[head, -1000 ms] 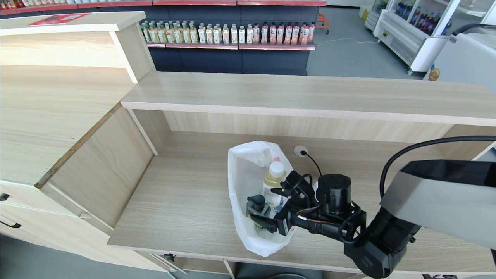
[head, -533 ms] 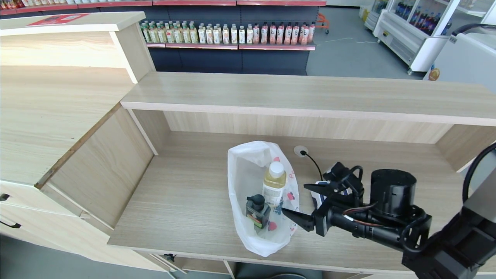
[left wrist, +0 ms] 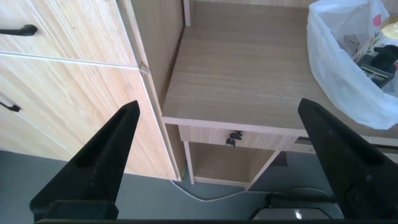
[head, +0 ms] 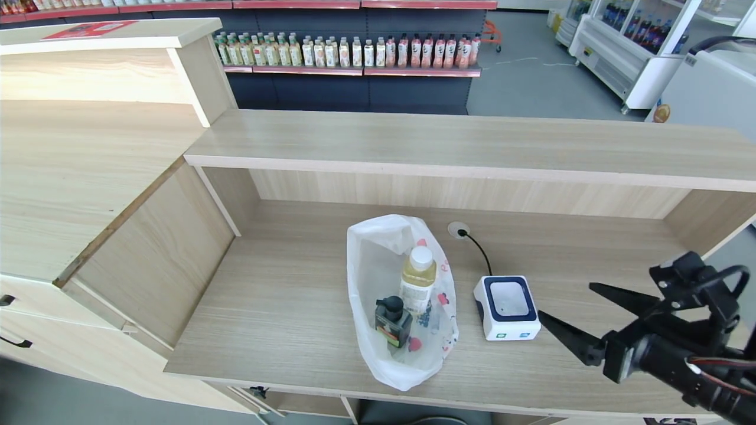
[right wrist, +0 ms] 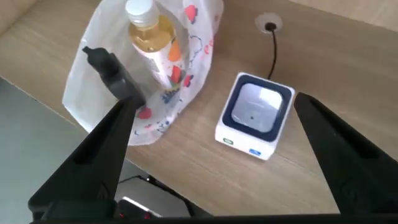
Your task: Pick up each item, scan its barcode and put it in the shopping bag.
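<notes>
Jaws spread on left gripper (left wrist: 217, 104) and right gripper (head: 566, 299), latter near scanner (head: 507, 307), shopping bag (head: 366, 260) just beside scanner

right claw (head: 565, 299) withdrawn from shopping bag (head: 366, 277), empty

Left gripper (left wrist: 217, 102): jaws wide apart. Counter (left wrist: 242, 68) at its twelve o'clock; white shopping bag (left wrist: 336, 74) atop, two o'clock.

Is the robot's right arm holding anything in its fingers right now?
No, the right gripper is wide open with nothing between its fingers, beside the scanner on the counter.
</notes>
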Available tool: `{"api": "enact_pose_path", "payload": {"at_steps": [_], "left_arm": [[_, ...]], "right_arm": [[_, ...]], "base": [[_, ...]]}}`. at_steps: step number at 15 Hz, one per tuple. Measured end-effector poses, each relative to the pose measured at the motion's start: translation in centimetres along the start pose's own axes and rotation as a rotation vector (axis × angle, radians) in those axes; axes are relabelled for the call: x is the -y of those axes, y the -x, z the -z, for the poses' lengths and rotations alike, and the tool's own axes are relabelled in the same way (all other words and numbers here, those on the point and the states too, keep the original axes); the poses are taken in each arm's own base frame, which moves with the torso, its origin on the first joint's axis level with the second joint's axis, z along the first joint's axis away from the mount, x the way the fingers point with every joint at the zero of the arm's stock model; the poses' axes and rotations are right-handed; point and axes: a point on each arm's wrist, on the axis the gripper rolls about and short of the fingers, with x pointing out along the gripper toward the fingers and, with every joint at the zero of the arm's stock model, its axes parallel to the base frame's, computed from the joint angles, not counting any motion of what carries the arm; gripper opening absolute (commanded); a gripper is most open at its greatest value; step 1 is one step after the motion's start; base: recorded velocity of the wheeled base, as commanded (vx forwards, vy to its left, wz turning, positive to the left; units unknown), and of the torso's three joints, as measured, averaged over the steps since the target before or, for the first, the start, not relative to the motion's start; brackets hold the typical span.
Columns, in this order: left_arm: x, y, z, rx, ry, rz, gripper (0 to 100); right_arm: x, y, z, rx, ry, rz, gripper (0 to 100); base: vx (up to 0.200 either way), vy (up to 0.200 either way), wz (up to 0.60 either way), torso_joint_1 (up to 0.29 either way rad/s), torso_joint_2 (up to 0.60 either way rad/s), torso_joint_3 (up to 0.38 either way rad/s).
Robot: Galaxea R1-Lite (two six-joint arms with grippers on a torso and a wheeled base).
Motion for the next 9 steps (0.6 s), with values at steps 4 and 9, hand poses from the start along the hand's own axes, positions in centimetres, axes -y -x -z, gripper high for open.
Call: {"api": "enact_pose_path", "payload": {"at_steps": [4, 9], "left_arm": [[0.0, 0.0, 0.0, 0.0, 0.0, 0.0, 100], [0.0, 0.0, 0.0, 0.0, 0.0, 0.0, 100]], "right_arm": [[0.7, 5.8, 1.8, -0.09, -0.088, 0.148, 100], [-0.5, 12.3, 4.0, -0.107, -0.116, 0.262, 100]], "base": [[0.0, 0.0, 0.0, 0.0, 0.0, 0.0], [0.0, 0.0, 0.0, 0.0, 0.0, 0.0]]}}
